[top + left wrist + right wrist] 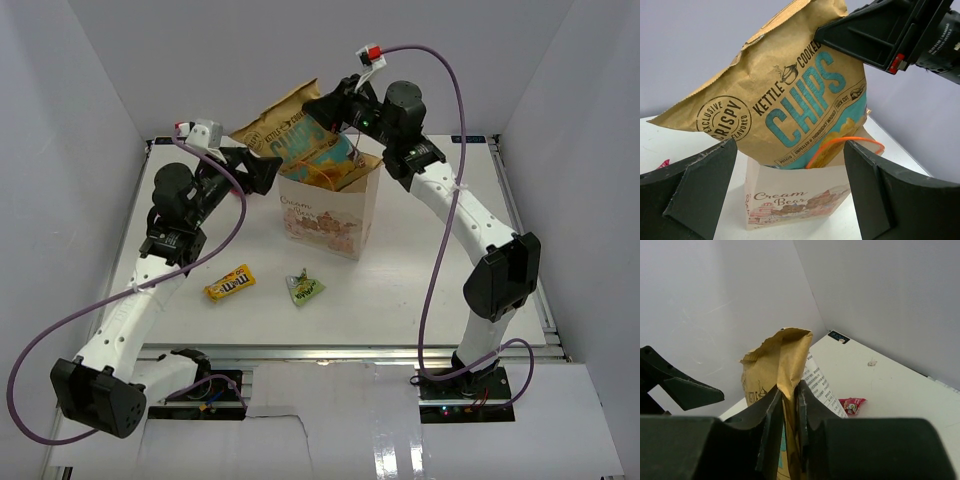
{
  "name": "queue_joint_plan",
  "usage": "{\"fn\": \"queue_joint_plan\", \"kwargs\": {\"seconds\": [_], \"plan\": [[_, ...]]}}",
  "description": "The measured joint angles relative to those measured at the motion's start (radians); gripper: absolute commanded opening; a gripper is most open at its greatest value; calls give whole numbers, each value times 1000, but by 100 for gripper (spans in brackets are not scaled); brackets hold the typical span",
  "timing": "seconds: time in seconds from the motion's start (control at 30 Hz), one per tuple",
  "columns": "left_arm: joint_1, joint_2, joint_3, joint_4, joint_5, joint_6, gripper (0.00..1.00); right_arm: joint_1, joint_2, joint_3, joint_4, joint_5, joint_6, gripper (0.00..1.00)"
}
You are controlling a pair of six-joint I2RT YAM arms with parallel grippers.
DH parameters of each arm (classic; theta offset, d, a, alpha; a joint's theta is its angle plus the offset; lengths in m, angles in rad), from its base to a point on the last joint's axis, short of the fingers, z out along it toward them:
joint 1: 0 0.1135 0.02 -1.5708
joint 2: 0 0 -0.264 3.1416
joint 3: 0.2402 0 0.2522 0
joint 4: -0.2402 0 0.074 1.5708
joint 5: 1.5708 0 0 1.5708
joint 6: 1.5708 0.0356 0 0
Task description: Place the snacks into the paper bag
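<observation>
The large brown-yellow chip bag (285,125) (790,100) stands tilted with its lower end inside the beige paper bag (330,215) (790,195), most of it sticking out of the top. My right gripper (325,108) (789,395) pinches the chip bag's folded top edge (785,352) between narrow jaws. Just left of the paper bag, my left gripper (270,170) (789,145) is open and empty. The yellow M&M's packet (229,285) and the green packet (305,288) lie on the table in front. Left of the bag lies the red-pink packet (852,405).
The orange loop handles (840,142) arch over the paper bag's mouth beside the chip bag. White walls close in the table on the left, back and right. The table's near edge runs along a metal rail (350,350) by the arm bases.
</observation>
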Motion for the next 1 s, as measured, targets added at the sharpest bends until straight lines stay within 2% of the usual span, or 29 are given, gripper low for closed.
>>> {"fn": "queue_joint_plan", "kwargs": {"seconds": [0.27, 0.5, 0.53, 0.6, 0.63, 0.73, 1.0], "plan": [[0, -40, -33, -7, -3, -8, 98, 0, -1, -77, 19, -1, -6, 42], [1, -53, -70, -8, -4, -15, 98, -4, -34, -126, 22, -40, -36, 49], [1, -56, -76, -8, -5, -16, 98, -6, -42, -132, 26, -55, -43, 57], [1, -61, -82, -15, -7, -18, 98, -14, -60, -143, 29, -98, -62, 66], [1, -63, -84, -16, -8, -19, 98, -17, -71, -149, 35, -126, -79, 77], [1, -78, -89, -27, -12, -19, 98, -28, -115, -164, 34, -196, -147, 88], [5, -127, -91, -96, -26, -37, 98, -99, -316, -262, -50, -340, -376, 92]]}}
